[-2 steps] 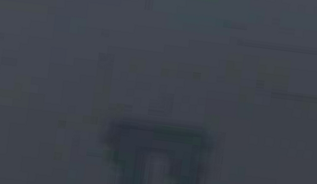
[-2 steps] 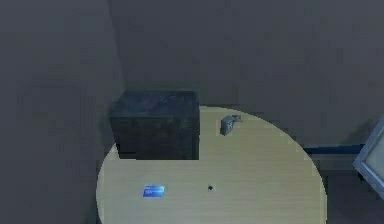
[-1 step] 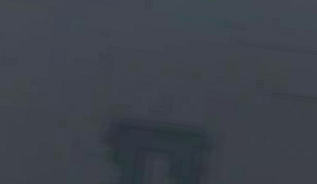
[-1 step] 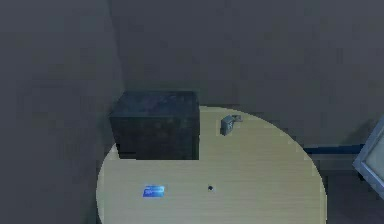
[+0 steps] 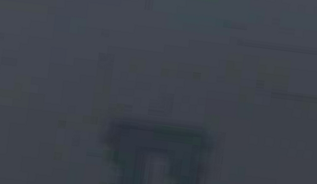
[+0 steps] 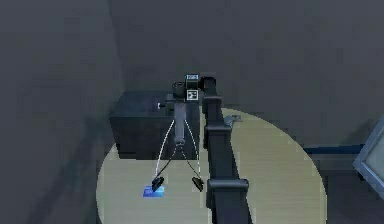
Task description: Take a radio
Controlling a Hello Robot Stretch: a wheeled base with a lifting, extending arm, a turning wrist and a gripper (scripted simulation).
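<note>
Right, the gripper (image 6: 177,184) hangs low over the round beige table (image 6: 275,170) in the arm side view, its dark body pointing down the picture and its two thin fingers (image 6: 197,183) spreading toward the table's near edge. At the tip of the finger on the picture's left lies a small blue thing (image 6: 154,190), flat on the tabletop. It is too small a blob to say whether it is the radio, and with it lying right there at the fingertip and nothing between the fingers, the gripper holds nothing. Whether that finger touches it can't be made out either. Behind the gripper's body sit the two white squares (image 6: 190,95) with black marks, and from them the arm (image 6: 220,150), a dark square bar, runs down across the table to the bottom edge. A dark box (image 6: 140,120) stands at the table's far left side, just beside the gripper's body. A small grey thing (image 6: 233,121) lies on the table just right of the arm. A dark grey wall (image 6: 280,50) rises behind. Low in the forward view sits a dim blocky shape (image 5: 159,156), too murky to name.
</note>
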